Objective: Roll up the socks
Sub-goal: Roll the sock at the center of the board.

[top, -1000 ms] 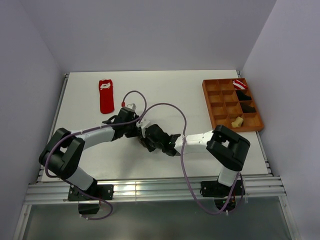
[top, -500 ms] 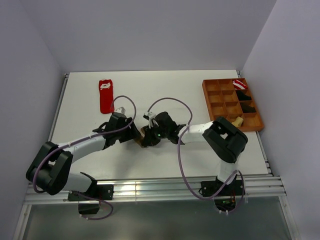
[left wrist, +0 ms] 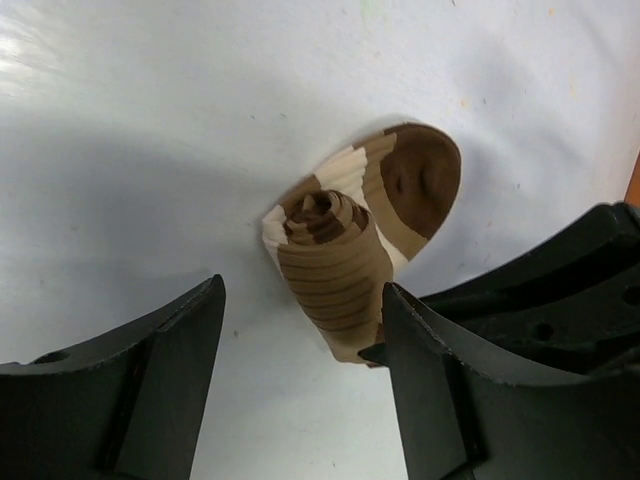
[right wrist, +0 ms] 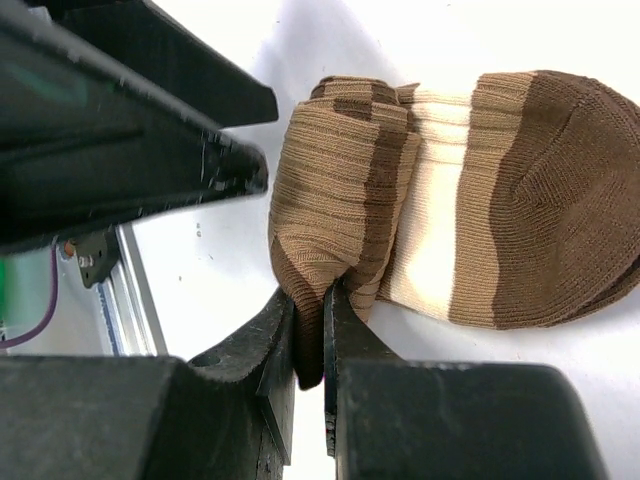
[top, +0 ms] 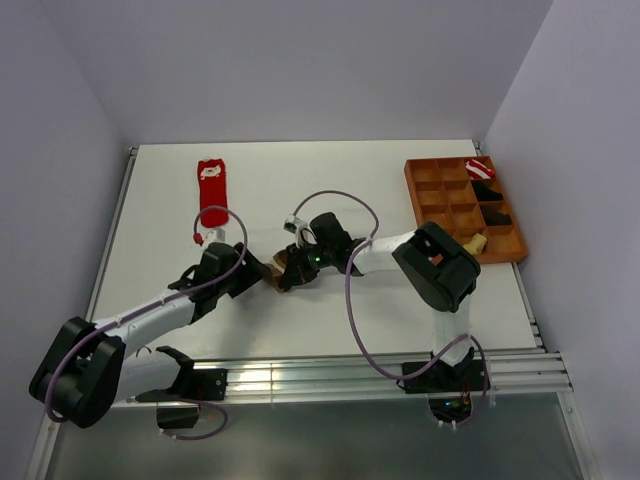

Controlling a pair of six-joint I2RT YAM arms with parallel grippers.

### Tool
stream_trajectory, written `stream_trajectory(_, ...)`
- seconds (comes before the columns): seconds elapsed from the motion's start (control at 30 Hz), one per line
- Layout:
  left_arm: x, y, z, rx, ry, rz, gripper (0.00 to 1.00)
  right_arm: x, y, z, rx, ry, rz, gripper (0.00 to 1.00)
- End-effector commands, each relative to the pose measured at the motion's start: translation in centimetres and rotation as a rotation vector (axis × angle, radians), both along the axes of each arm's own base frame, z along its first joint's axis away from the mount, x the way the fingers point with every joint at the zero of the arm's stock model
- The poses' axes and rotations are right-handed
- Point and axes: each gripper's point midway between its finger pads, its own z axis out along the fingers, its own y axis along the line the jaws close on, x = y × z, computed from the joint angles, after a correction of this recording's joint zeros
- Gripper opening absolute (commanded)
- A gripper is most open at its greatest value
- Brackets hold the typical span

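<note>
Right wrist view shows you the right gripper (right wrist: 308, 330) pinching a fold of the rolled striped sock (right wrist: 450, 200), mid-table. Your left gripper (left wrist: 303, 300) stands wide, straddling the roll's near end; contact is unclear. From above, both grippers hide most of it. Farther off lie a red sock (top: 212, 190) and a tray (top: 412, 190).
</note>
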Motion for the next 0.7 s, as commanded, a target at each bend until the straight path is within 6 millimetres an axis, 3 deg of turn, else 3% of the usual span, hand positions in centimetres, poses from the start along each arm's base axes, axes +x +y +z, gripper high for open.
stream_trajectory(0.0,1.7,0.4,1.7,-0.073,-0.070,0.087,0.69,-1.3,-1.2,-2.9,-0.095,0.094,0.013,0.00)
stream_trajectory(0.3,1.9,-0.3,-0.1,-0.125,-0.037,0.082,0.69,-1.8,-0.7,-2.9,-0.071,0.137,0.071,0.00)
stream_trajectory(0.53,1.9,0.9,-2.6,-0.063,0.029,0.119,0.62,-1.9,-0.8,-3.0,-0.084,0.135,0.091,0.00)
stream_trajectory(0.67,1.3,0.3,-3.5,-0.077,0.052,0.077,0.55,-2.2,-0.5,-2.7,-0.060,0.149,0.110,0.00)
